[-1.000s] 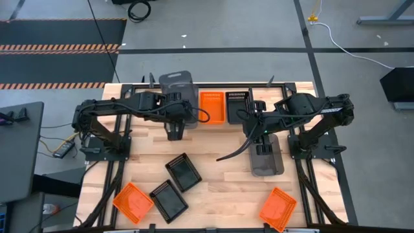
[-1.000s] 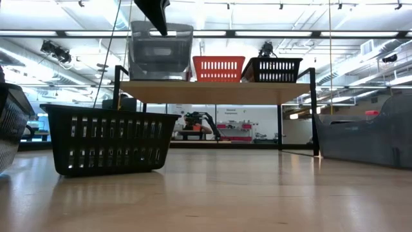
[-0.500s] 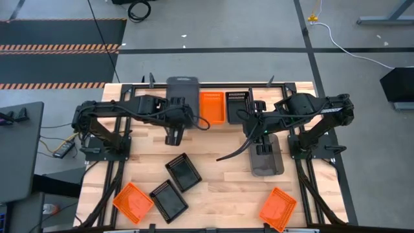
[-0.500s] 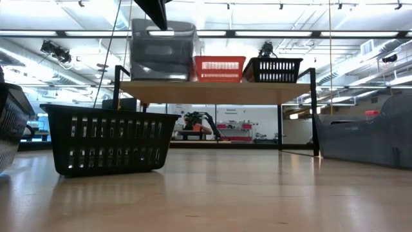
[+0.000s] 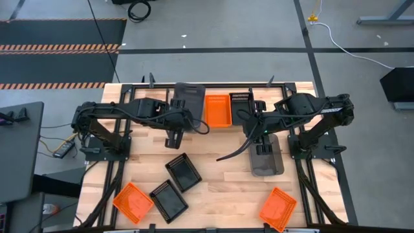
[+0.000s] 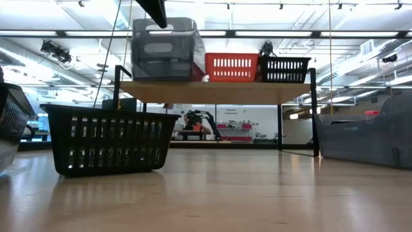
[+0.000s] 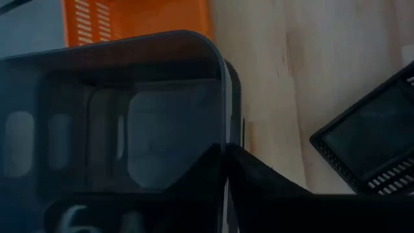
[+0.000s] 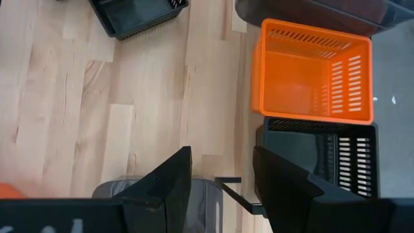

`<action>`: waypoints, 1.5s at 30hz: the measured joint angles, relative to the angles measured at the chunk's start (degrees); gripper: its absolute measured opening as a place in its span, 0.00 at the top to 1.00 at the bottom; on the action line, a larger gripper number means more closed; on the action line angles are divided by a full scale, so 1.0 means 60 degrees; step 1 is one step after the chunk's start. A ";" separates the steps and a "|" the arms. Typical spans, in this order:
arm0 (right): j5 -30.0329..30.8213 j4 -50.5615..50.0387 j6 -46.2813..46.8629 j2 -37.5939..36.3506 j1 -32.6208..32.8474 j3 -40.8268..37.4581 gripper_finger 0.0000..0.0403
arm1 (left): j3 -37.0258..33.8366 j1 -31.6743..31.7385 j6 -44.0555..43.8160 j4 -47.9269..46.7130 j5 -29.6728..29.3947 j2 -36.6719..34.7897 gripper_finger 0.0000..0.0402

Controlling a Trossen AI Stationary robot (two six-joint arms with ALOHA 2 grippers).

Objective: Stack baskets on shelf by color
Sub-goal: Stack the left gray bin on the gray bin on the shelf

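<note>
Where the table [image 5: 220, 175] edge lies nearest, two orange baskets [image 5: 132, 201] and two black baskets [image 5: 183, 172] are scattered. Mid-table, a grey basket [image 5: 266, 157] is found under the right claw [image 8: 220, 178], fingers parted wide. Farthest, on the shelf [image 6: 215, 91], a grey basket [image 6: 166, 50] is gripped at its rim by the left claw [image 5: 173, 137], beside orange [image 6: 232, 67] and black [image 6: 284, 69] ones.

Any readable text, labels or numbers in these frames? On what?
None readable.
Pale marks on the left gripper body in the left wrist view: too blurred to read.
Grey basket, orange basket, black basket on the shelf: no labels visible.
</note>
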 joint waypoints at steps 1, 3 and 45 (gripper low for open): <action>0.0000 0.0000 0.0000 0.0000 0.0000 0.0000 0.57 | 0.0000 0.0000 -0.0137 -0.0015 -0.0018 0.0000 0.91; 0.0000 0.0001 0.0000 0.0000 0.0000 0.0000 0.57 | 0.0000 0.0000 -0.0450 -0.0064 -0.0158 0.0000 0.91; -0.0517 0.0458 0.0283 -0.0009 0.0000 -0.2904 0.57 | 0.0292 -0.0472 -0.2287 -0.1245 0.0102 -0.0001 0.81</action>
